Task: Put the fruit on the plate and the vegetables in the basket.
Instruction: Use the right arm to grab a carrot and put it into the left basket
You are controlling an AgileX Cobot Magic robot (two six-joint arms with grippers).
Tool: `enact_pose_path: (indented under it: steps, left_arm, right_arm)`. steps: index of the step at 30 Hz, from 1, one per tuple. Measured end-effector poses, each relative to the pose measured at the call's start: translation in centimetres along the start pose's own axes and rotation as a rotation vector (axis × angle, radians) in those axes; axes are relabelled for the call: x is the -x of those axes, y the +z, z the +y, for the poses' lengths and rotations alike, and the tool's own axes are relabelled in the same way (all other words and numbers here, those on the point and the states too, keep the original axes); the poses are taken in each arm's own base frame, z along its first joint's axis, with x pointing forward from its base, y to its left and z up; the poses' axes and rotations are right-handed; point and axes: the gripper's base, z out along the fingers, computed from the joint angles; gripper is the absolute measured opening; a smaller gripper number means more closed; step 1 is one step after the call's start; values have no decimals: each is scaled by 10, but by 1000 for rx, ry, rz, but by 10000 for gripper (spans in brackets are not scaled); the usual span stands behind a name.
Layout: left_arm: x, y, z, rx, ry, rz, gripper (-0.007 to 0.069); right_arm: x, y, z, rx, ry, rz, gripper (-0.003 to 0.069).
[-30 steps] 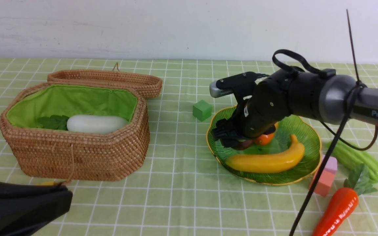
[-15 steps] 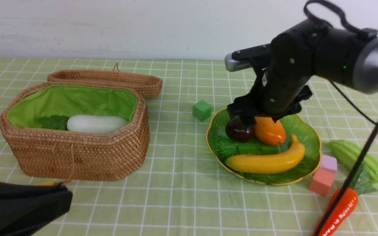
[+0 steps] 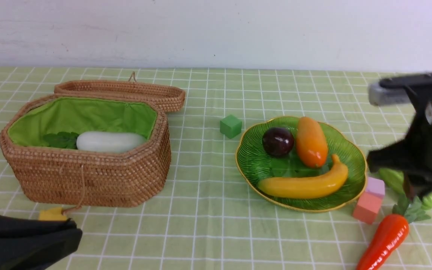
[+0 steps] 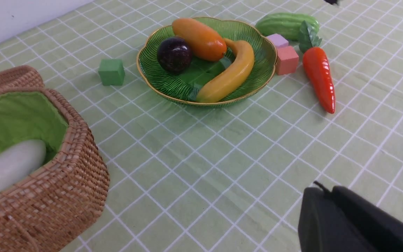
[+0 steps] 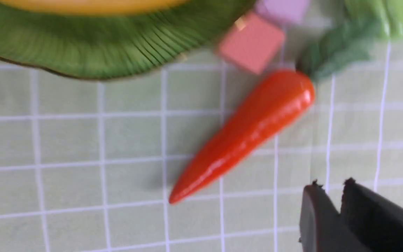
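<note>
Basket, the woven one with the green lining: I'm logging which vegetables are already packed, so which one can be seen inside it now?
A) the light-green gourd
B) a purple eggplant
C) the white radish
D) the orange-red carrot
C: the white radish lies on the green lining inside the woven basket, its leaves beside it.

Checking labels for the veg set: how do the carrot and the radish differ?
Colour: carrot is orange-red, radish is white.
Shape: carrot tapers to a point, radish looks thick and blunt.
Place: carrot lies on the table, radish lies in the basket.
Shared: both have green leaves.
</note>
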Motion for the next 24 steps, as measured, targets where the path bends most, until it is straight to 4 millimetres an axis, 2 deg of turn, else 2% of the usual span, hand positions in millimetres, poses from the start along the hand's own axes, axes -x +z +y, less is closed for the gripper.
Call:
enact_pose_path:
  steps: [3,4,5,7,8,9,10,12,14,16,17,20,24]
  left_arm:
    - [0,0,0,-1,9,4,23]
    - [0,0,0,-1,9,4,23]
    - [0,0,0,-1,9,5,23]
    - [0,0,0,-1,9,5,23]
    - [-1,0,0,-1,10,6,25]
    - [-1,0,0,-1,10,6,26]
    - [-1,0,0,-1,10,6,27]
    - [-1,0,0,-1,11,6,29]
    - [-1,0,0,-1,12,6,29]
    - [-1,0,0,-1,12,6,30]
    - [-1,0,0,-1,13,6,33]
    - [-1,0,0,-1,13,6,36]
    - [-1,0,0,-2,13,8,38]
  right_arm:
    - [-16,32,-12,30,194,0,187]
    - [-17,35,-12,43,216,-5,202]
    - [-19,52,-11,88,282,-33,297]
    - [-19,65,-10,106,307,-41,377]
    - [-18,76,-8,108,313,-36,457]
    - [-17,82,-6,109,316,-35,501]
    - [-16,83,-6,106,315,-31,512]
    - [-12,101,-2,91,308,-21,619]
    - [-8,117,1,80,297,-13,666]
    - [-7,125,2,78,295,-9,676]
    - [-6,136,4,68,299,11,674]
    - [-4,140,5,61,301,16,654]
    - [-2,145,7,56,306,27,567]
